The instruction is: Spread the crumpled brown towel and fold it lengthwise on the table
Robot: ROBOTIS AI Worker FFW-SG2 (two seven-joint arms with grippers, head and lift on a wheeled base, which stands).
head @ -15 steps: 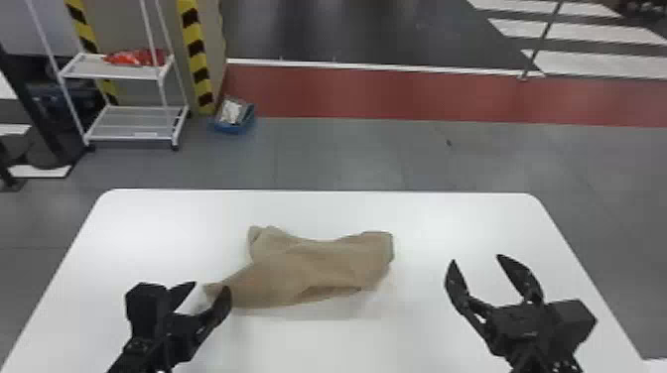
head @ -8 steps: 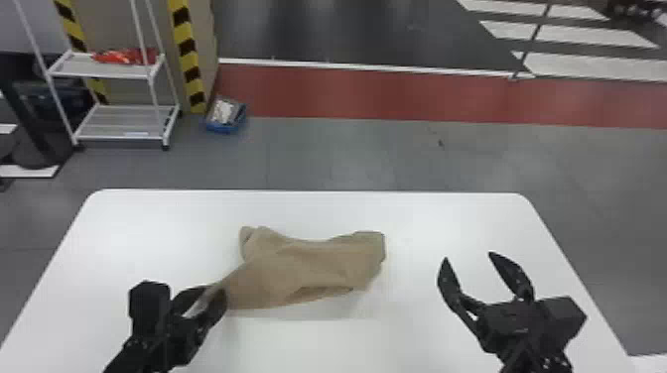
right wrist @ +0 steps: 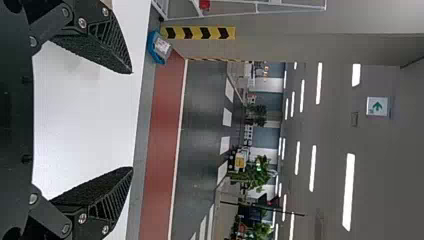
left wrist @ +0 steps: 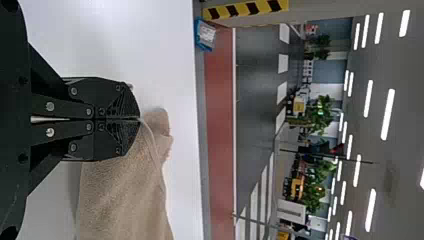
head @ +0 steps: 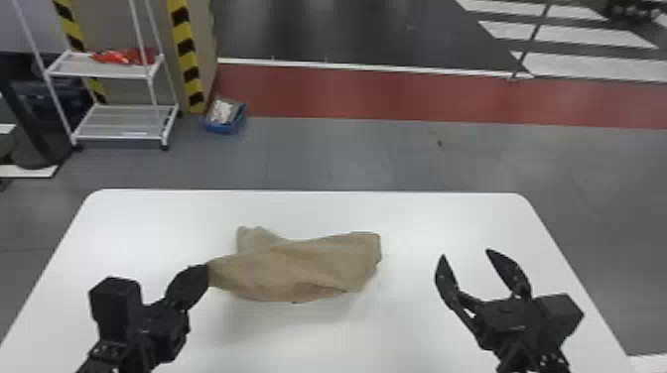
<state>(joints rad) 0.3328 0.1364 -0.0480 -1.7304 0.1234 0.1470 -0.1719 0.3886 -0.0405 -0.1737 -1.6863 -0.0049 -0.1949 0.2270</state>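
Observation:
My left gripper (head: 204, 276) is at the brown towel's left end in the head view. The crumpled towel (head: 298, 265) stretches rightward from it over the white table, with that left end raised off the surface. In the left wrist view the left gripper (left wrist: 139, 119) is shut on a corner of the towel (left wrist: 122, 200), and the cloth hangs from the fingertips. Over the table's right part, apart from the towel, my right gripper (head: 466, 253) stands open. The right wrist view has the right gripper (right wrist: 132, 120) with its fingers wide apart and nothing between them.
The white table's (head: 422, 213) far edge runs behind the towel. Beyond it on the floor are a white shelf rack (head: 116, 121) at the far left and a blue bin (head: 226, 119) beside a striped pillar.
The left gripper has closed on the towel's left corner and lifted it a little. The right gripper still stands open. The head view has shifted slightly.

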